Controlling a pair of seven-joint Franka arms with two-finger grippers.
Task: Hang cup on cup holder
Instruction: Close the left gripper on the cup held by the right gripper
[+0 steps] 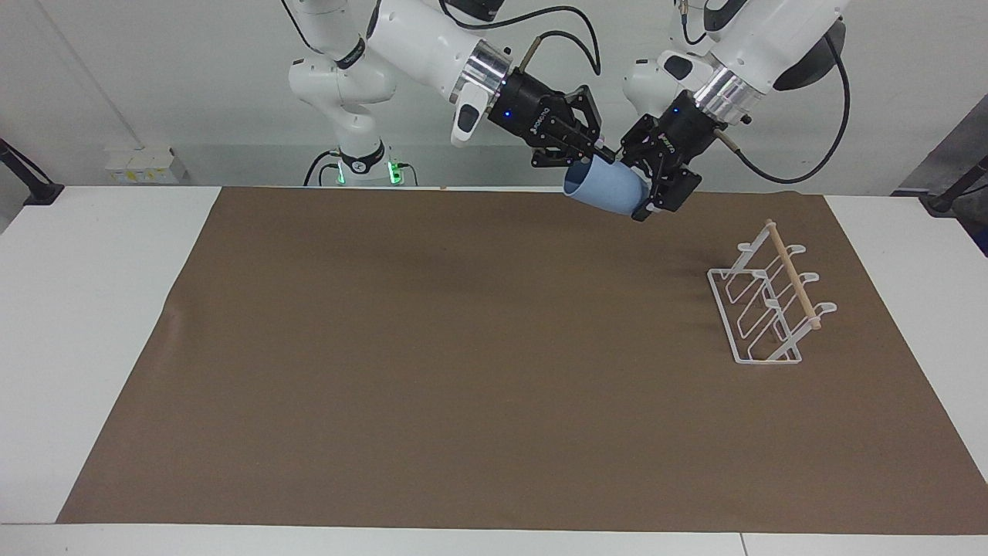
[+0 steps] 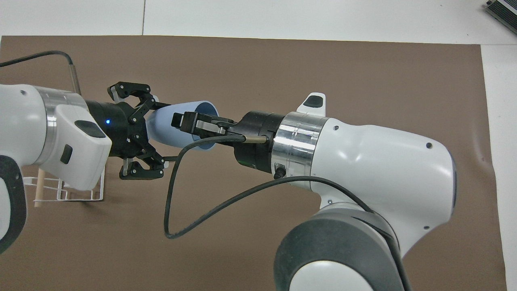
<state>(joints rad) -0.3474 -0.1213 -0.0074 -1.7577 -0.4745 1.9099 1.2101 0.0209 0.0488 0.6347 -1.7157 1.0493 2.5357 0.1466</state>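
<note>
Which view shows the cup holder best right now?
The facing view: the whole cup holder stands unobstructed on the brown mat. The overhead view shows only one corner under the left arm.

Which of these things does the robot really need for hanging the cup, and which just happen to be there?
Needed:
- cup, held in the air by the shut right claw
- cup holder, standing on the mat
- left claw, open around the cup's base

Just there:
- brown mat
- white table

Two white arms, grey joint caps, silver wrist rings; black pincer (image 1: 599, 152) units, blue lamps; black cables.
</note>
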